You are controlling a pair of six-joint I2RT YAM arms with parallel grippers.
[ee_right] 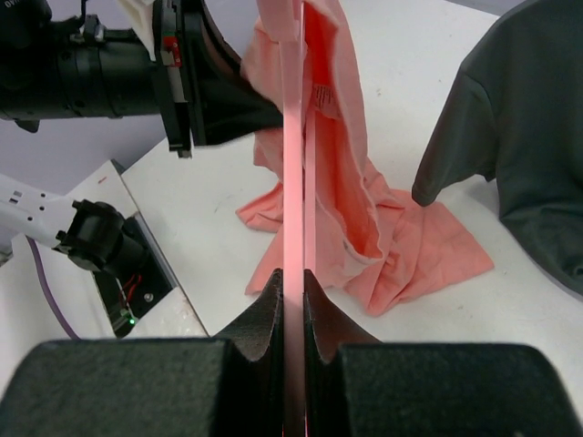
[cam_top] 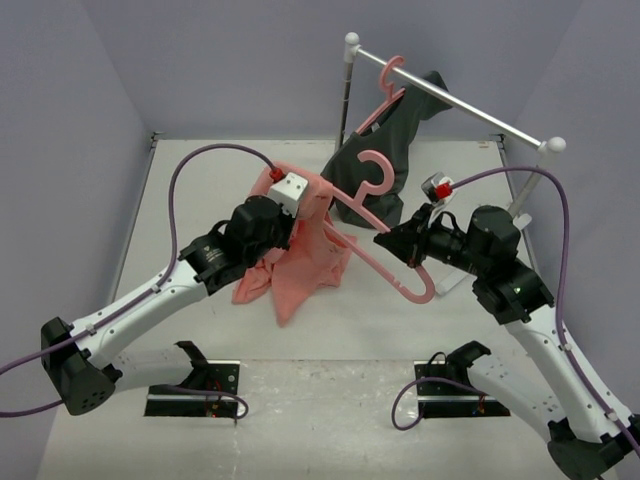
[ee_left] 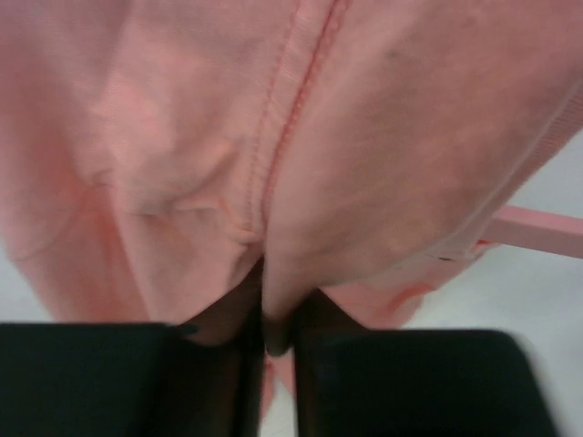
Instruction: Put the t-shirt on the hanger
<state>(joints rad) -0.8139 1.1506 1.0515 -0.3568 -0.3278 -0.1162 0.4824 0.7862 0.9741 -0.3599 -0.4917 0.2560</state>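
Note:
The salmon-pink t-shirt [cam_top: 312, 255] hangs bunched in the middle of the table, its lower end trailing on the surface. My left gripper [cam_top: 298, 222] is shut on a fold of it beside a stitched seam, and cloth fills the left wrist view around the gripper [ee_left: 273, 332]. The pink hanger [cam_top: 385, 272] is held slanted in the air with its hook up. One of its arms reaches into the t-shirt [ee_right: 364, 209]. My right gripper [cam_top: 383, 240] is shut on the hanger's thin bar [ee_right: 291, 182], which runs straight out from between the jaws [ee_right: 293, 291].
A white rail [cam_top: 470, 108] on posts stands at the back right. It carries a second pink hanger [cam_top: 390, 75] with a dark grey garment [cam_top: 385, 140], whose hem [ee_right: 519, 137] lies close to the right of the t-shirt. Two mounting plates [cam_top: 195, 385] sit at the near edge.

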